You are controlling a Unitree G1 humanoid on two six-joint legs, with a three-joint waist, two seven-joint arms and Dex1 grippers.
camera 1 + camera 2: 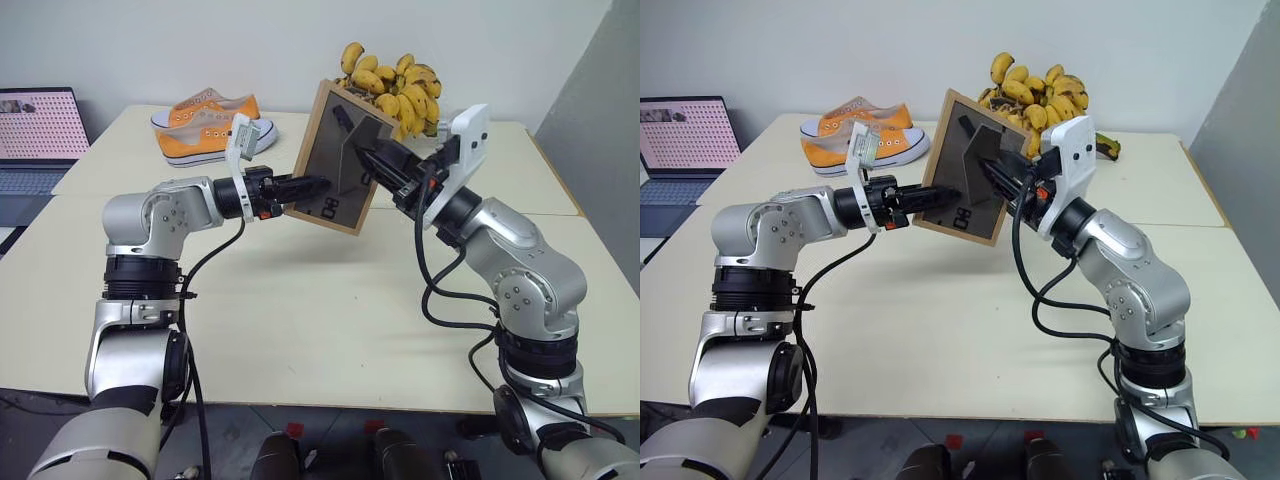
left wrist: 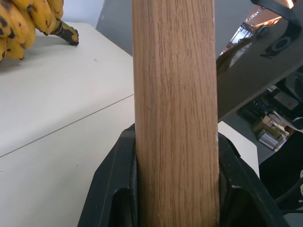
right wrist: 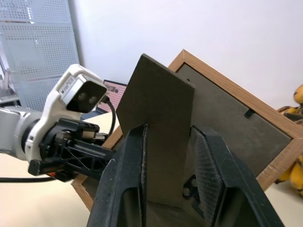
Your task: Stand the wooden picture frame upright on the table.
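The wooden picture frame was held up in the air above the middle of the desk, tilted, back panel facing the robot, clear of the surface. Left gripper came in from the left w/ its fingers clamped on the frame's light-wood edge; right gripper came from the right, fingers part open around the dark flap of the stand sticking out of the back panel. Desk was a big pale cream top, smooth & plain, w/ a seam running left-right across it; near half bare under the frame. On the far side: a bunch of bananas, yellow w/ brown spots, just behind the frame's far-right corner, & a pair of orange sneakers w/ white soles at far left. Beyond the desk's left edge sat a laptop w/ a pink dotted screen. Room: plain white wall behind the desk, a grey panel at the far right. In the right wrist view a perforated white screen stood behind the left arm.
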